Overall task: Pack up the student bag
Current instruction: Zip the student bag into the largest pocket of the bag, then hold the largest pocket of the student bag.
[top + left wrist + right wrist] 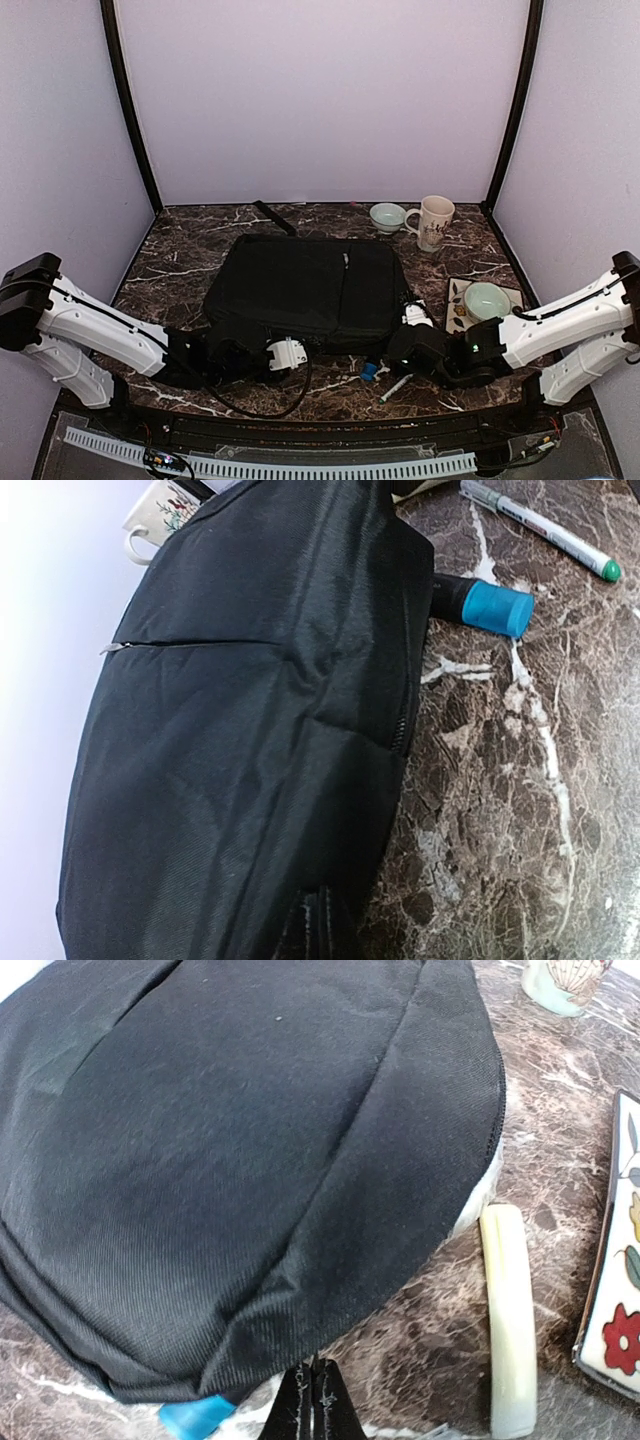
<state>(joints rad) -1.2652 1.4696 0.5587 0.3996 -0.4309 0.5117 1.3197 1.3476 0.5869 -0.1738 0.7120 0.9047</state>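
I'm working in a lab-style test booth here: plain pale walls [320, 100], black corner posts [130, 110], a marble-patterned tabletop [190, 250] boxed in between.

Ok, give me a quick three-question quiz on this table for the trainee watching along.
1. True or false: the mug stands on the bag.
2. What sits on the plate? A pen, B bowl, C mug.
3. Fill in: the right gripper is ____.
Key: 1 false, it stands on the table beyond the bag. 2 B. 3 shut.
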